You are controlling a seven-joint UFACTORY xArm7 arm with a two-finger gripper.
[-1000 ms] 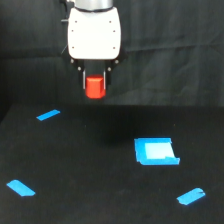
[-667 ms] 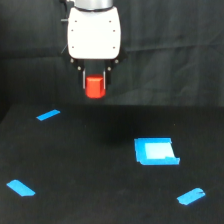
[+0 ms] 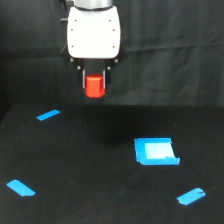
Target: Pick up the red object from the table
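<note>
The red object, a small red-orange block, hangs in the air well above the table. My gripper is shut on it, its dark fingers pressing both sides. The white gripper body sits directly above, in the upper middle of the exterior view, against the black cloth backdrop. The block's lower half shows below the fingertips.
A blue square piece lies on the table toward the exterior view's right. Blue tape strips lie at the left back, the left front and the right front.
</note>
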